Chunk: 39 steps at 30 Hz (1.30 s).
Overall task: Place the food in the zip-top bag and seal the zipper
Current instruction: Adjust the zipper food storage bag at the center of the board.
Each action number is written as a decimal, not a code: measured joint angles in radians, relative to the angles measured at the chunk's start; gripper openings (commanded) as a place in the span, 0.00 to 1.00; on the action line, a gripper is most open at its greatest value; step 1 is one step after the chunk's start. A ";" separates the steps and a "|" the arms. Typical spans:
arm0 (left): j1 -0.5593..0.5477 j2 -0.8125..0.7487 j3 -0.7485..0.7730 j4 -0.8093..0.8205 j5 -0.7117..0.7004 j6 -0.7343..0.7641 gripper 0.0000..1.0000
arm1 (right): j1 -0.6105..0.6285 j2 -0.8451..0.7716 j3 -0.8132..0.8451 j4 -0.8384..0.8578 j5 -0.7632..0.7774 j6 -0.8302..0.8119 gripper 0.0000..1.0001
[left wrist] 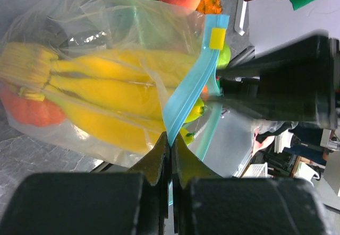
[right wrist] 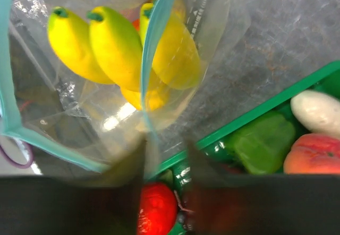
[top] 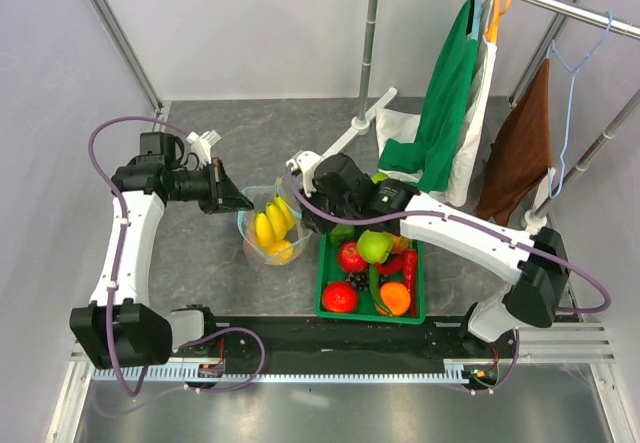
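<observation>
The clear zip-top bag (top: pixel 268 231) stands open between my two grippers, left of the crate. Inside it are a yellow banana bunch (left wrist: pixel 117 92) and an orange piece (left wrist: pixel 32 110). My left gripper (left wrist: pixel 171 137) is shut on the light-blue zipper (left wrist: pixel 191 86) at the bag's left rim (top: pixel 238 201). My right gripper (right wrist: pixel 166 145) is at the bag's right rim, jaws apart and blurred. The zipper strip (right wrist: pixel 151 49) runs down between them, close to the left finger. More food lies in the green crate (top: pixel 322 283): a green apple (top: pixel 375 246), red pieces (top: pixel 351 257) and an orange piece (top: pixel 395 298).
The crate's rim (right wrist: pixel 255 115) lies right under the right gripper, with a red tomato (right wrist: pixel 156 208) and a green pepper (right wrist: pixel 263 142) inside. Clothes hang on a rail (top: pixel 450 113) at the back right. A metal pole (top: pixel 372 33) stands behind the bag.
</observation>
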<state>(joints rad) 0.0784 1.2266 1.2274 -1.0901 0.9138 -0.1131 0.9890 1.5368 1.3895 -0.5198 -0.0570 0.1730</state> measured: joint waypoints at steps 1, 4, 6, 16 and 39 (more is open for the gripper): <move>0.000 -0.005 -0.004 0.000 -0.003 0.002 0.02 | -0.007 0.009 0.002 -0.005 -0.013 0.008 0.00; -0.001 -0.013 -0.004 -0.007 -0.026 0.012 0.02 | -0.037 0.040 0.042 -0.034 -0.061 0.044 0.00; -0.009 -0.014 0.025 -0.025 -0.062 0.021 0.03 | -0.052 0.059 0.097 -0.038 -0.092 0.063 0.00; -0.151 -0.064 0.333 -0.027 -0.366 0.064 0.02 | -0.066 0.069 0.327 0.045 -0.209 0.156 0.00; -0.364 -0.013 0.127 -0.024 -0.684 0.178 0.02 | -0.136 0.286 0.380 -0.036 -0.343 0.182 0.00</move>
<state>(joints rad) -0.2859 1.2140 1.3548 -1.1141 0.2295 0.0647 0.8532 1.8233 1.7691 -0.5556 -0.3996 0.3553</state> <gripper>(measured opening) 0.032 0.010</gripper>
